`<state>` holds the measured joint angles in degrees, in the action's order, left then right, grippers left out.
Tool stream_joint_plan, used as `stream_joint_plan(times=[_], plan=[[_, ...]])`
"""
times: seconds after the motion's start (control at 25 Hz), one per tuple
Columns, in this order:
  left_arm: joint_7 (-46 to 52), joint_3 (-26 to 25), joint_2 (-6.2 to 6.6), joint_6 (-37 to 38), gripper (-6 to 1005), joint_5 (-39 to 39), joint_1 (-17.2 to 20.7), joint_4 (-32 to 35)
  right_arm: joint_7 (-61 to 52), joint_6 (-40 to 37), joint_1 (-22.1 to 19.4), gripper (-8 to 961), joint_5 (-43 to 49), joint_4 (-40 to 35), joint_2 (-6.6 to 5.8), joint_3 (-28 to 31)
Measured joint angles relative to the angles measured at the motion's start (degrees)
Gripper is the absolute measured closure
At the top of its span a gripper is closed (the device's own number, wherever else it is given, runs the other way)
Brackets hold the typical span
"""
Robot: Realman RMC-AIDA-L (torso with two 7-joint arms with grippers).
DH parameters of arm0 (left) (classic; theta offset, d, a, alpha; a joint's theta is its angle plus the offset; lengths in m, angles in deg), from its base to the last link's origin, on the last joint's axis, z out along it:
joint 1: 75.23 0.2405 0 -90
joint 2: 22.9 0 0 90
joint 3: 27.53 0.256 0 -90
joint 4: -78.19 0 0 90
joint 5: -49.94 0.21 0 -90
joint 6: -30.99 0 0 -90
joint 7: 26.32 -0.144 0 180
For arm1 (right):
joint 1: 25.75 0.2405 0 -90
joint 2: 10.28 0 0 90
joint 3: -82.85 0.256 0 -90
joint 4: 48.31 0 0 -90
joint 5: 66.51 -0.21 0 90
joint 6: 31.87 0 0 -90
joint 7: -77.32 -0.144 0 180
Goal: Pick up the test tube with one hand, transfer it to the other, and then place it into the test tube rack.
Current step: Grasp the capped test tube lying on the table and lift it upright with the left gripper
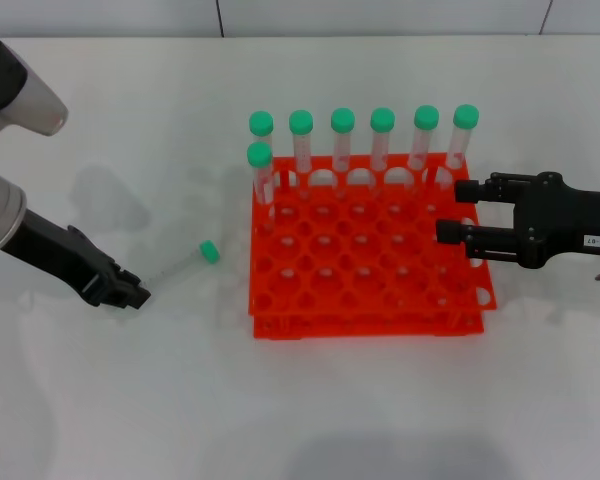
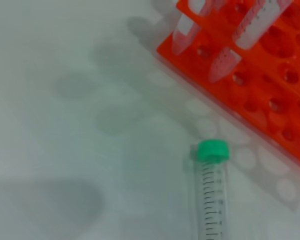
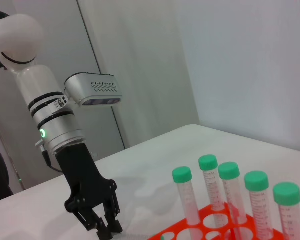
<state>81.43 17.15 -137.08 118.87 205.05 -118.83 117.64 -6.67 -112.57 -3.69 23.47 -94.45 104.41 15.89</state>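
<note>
A clear test tube (image 1: 185,262) with a green cap lies on the white table, left of the orange rack (image 1: 370,300). My left gripper (image 1: 132,293) is low over the table at the tube's bottom end, open, with the tube between its fingers. The left wrist view shows the tube (image 2: 212,195) lying flat beside the rack's corner (image 2: 270,90). My right gripper (image 1: 451,211), with a white number label, hovers open and empty over the rack's right edge. The right wrist view shows the left gripper (image 3: 106,229) across the table, with a green light on its wrist.
Several green-capped tubes (image 1: 342,140) stand upright in the rack's back row and one in the row in front of it at the left; they also show in the right wrist view (image 3: 230,195). The rack fills the middle of the table.
</note>
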Motion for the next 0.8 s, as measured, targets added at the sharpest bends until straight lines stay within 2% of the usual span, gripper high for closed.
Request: stream_joint_plan(times=[0.2, 0.8], plan=[[0.0, 0.0, 0.01, -0.4, 754, 0.0, 0.0, -0.1, 0.3, 0.0, -0.2, 306, -0.1, 0.0, 0.00, 0.0], [0.5, -0.2, 0.19, -1.3, 786, -0.1, 0.2, -0.2, 0.4, 0.0, -0.2, 306, -0.2, 0.0, 0.00, 0.0]])
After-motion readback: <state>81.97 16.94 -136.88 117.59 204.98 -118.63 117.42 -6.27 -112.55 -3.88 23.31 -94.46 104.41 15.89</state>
